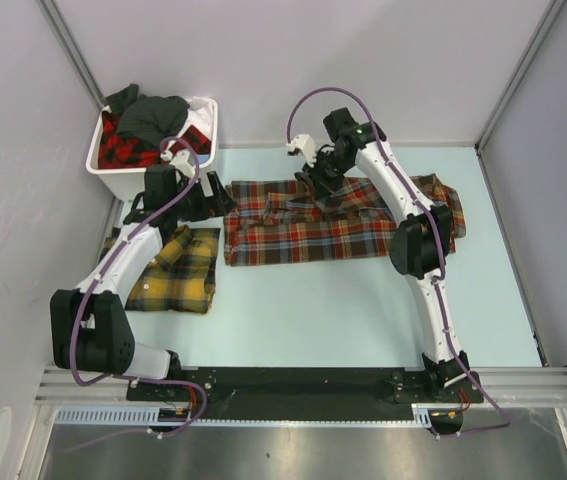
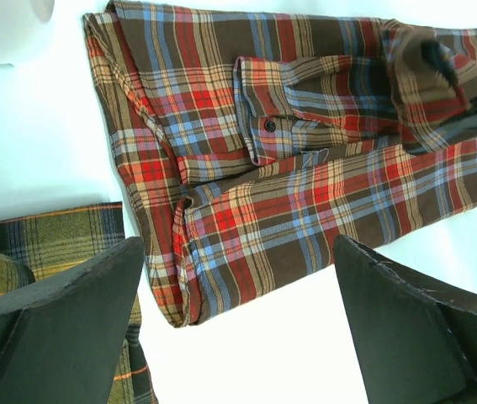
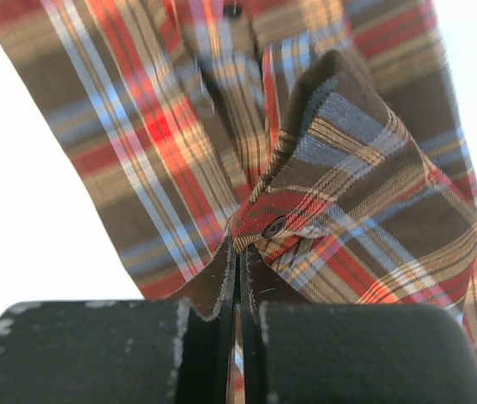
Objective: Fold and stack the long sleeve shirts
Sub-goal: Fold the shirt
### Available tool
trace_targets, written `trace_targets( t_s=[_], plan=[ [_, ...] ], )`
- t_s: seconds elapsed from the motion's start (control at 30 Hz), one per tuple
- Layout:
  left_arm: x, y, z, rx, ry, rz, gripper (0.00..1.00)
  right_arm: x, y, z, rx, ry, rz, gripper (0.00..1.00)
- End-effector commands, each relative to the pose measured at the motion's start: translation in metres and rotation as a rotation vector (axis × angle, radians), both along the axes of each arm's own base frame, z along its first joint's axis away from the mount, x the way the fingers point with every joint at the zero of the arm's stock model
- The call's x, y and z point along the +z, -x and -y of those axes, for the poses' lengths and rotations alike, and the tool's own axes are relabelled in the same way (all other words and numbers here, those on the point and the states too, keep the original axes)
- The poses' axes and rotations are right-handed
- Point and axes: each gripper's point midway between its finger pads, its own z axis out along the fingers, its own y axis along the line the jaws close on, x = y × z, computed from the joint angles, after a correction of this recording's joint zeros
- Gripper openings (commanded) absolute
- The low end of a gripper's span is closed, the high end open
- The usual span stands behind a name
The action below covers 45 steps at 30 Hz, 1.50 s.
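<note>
in right gripper [image 3: 240,307], shirt [image 3: 352,168] placket perhaps

The left arm [image 1: 131,250] hides part of the yellow shirt [image 1: 185,272].

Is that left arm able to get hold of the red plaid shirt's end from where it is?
Probably yes. The left gripper hangs open over the left end of the red-brown shirt, with nothing between them. The right gripper pinches cloth farther along, out of the way.

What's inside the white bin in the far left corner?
A red-black plaid shirt with a dark grey garment heaped on top; anything beneath them is hidden.
</note>
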Motion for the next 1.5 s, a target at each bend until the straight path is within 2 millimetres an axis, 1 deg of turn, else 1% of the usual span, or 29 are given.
trace_targets(
  t_s=[0.0,0.07,0.13,0.17,0.23,0.27,0.47,0.57,0.6,0.7,0.73,0.8,0.97,1.03,1.1,1.17,1.2,1.23,1.27,1.3,1.33,1.37,1.43,1.47],
  plan=[
    [0.009,0.005,0.0,-0.025,-0.001,0.031,0.99,0.057,-0.01,-0.029,-0.07,-0.196,0.066,0.0],
    [0.007,0.006,0.0,-0.026,-0.001,0.024,0.99,0.058,-0.01,-0.034,-0.076,-0.215,0.059,0.0],
    [0.005,0.006,0.0,-0.026,-0.001,0.021,0.99,0.046,-0.007,-0.036,-0.075,-0.207,0.037,0.0],
    [0.004,0.006,0.0,-0.025,-0.002,0.018,0.99,0.04,-0.007,-0.041,-0.078,-0.207,0.026,0.0],
    [0.003,0.006,0.0,-0.027,0.0,0.017,1.0,0.034,-0.005,-0.045,-0.081,-0.211,0.003,0.0],
    [0.001,0.007,0.0,-0.028,-0.002,0.013,0.99,0.03,-0.003,-0.05,-0.076,-0.215,-0.012,0.0],
    [-0.002,0.006,0.001,-0.035,-0.005,0.006,0.99,0.024,0.002,-0.065,-0.076,-0.243,-0.045,0.0],
    [-0.005,0.005,0.001,-0.038,-0.01,-0.001,0.99,0.014,0.012,-0.07,-0.059,-0.236,-0.084,0.0],
    [-0.006,0.004,0.001,-0.039,-0.011,-0.001,1.0,0.014,0.016,-0.072,-0.049,-0.234,-0.089,0.0],
    [-0.007,0.004,0.002,-0.047,-0.007,-0.007,0.99,0.004,0.034,-0.072,-0.003,-0.21,-0.134,0.0],
    [-0.007,0.004,0.002,-0.049,-0.006,-0.006,0.99,0.006,0.04,-0.071,0.019,-0.203,-0.133,0.0],
    [-0.009,0.004,0.002,-0.049,-0.007,-0.01,0.99,0.0,0.047,-0.069,0.035,-0.192,-0.149,0.0],
    [-0.011,0.004,0.004,-0.059,-0.005,-0.015,1.0,-0.005,0.054,-0.075,0.051,-0.188,-0.169,0.0],
    [-0.012,0.005,0.005,-0.072,-0.005,-0.015,0.99,-0.007,0.054,-0.078,0.048,-0.191,-0.173,0.0],
    [-0.013,0.005,0.005,-0.084,-0.017,-0.007,1.0,-0.014,0.053,-0.082,0.033,-0.191,-0.189,0.0],
    [-0.014,0.004,0.003,-0.09,-0.039,-0.001,0.99,-0.016,0.042,-0.086,0.008,-0.205,-0.173,0.0],
    [-0.016,0.004,0.002,-0.096,-0.047,-0.002,0.99,-0.023,0.04,-0.088,-0.008,-0.202,-0.184,0.0],
    [-0.017,0.004,0.002,-0.101,-0.054,-0.003,1.0,-0.019,0.033,-0.088,-0.018,-0.206,-0.16,0.0],
    [-0.017,0.004,0.002,-0.109,-0.064,0.002,0.99,-0.02,0.029,-0.088,-0.023,-0.204,-0.153,0.0],
    [-0.019,0.005,0.001,-0.115,-0.07,-0.007,0.99,-0.024,0.027,-0.088,-0.028,-0.199,-0.156,0.0],
    [-0.019,0.005,0.002,-0.121,-0.073,-0.005,0.99,-0.025,0.025,-0.088,-0.029,-0.196,-0.152,0.05],
    [-0.019,0.005,0.002,-0.137,-0.082,0.003,0.99,-0.02,0.025,-0.088,-0.019,-0.199,-0.144,0.23],
    [-0.018,0.004,0.002,-0.154,-0.095,0.015,1.0,-0.012,0.033,-0.083,0.0,-0.188,-0.153,0.41],
    [-0.017,0.004,0.003,-0.18,-0.109,0.032,0.99,-0.006,0.035,-0.08,-0.001,-0.188,-0.155,0.54]
  ],
)
